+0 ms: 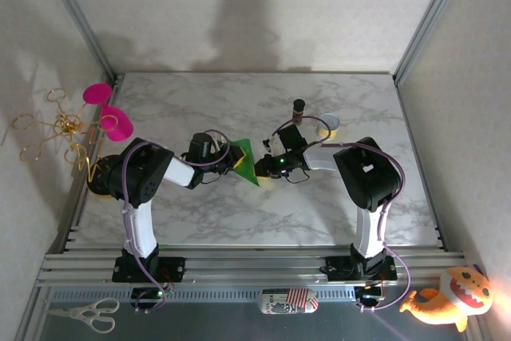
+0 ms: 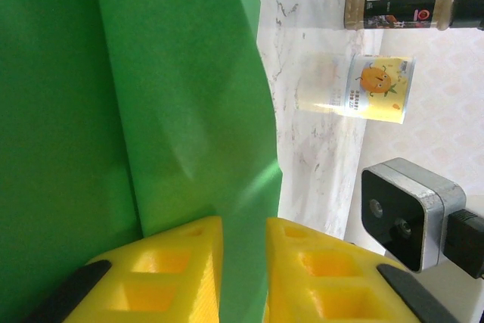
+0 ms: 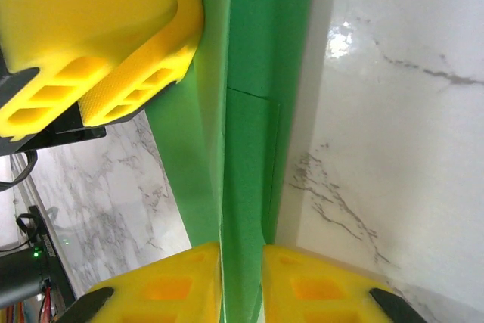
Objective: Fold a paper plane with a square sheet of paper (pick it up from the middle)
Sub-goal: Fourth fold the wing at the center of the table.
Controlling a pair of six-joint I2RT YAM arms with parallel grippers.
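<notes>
1. Top view: soft, even light is falling on the table (image 1: 335, 213); broad grey shadows are spreading over the back wall (image 1: 239, 13).
2. Warm glow is bleeding in at btm-right corner.
3. Left wrist: sheet of paper (image 2: 151, 111) is sitting close to lens, going soft; paler band is glowing thru it.
4. Right wrist: white glare spot is glinting on table.

Cut off top, left: sheet of paper (image 2: 174, 96); cropped right: bottle (image 2: 393, 3).

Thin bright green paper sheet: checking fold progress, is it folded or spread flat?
Folded: the thin bright green paper sheet forms a narrow triangle with overlapping layers, with left gripper and right gripper part open at its edges.
</notes>
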